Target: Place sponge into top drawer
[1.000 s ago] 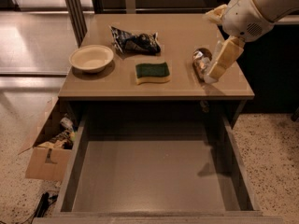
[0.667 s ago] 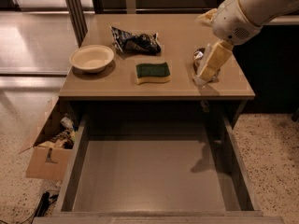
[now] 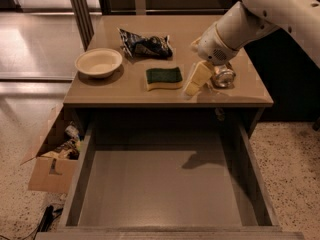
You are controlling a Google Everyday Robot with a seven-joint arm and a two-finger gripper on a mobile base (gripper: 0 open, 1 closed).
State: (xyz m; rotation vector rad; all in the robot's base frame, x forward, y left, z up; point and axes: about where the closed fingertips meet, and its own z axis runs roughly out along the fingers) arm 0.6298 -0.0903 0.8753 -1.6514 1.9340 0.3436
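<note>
The sponge [image 3: 164, 77], dark green on top with a pale yellow foam layer, lies flat on the tabletop near its front edge. The top drawer [image 3: 165, 186] is pulled fully out below the table, with a bare flat bottom. My gripper [image 3: 196, 81] hangs from the white arm at the upper right, its pale fingers pointing down just right of the sponge, a small gap away from it and close above the tabletop. It holds nothing.
A dark shiny snack bag [image 3: 145, 46] lies behind the sponge. A cream bowl [image 3: 98, 62] sits at the table's left. A silvery can [image 3: 222, 75] lies on its side right of the gripper. A brown cardboard box [image 3: 52, 159] stands on the floor left of the drawer.
My arm and gripper have moved left across the table, from over the can to just right of the sponge. The sponge and other objects have not moved.
</note>
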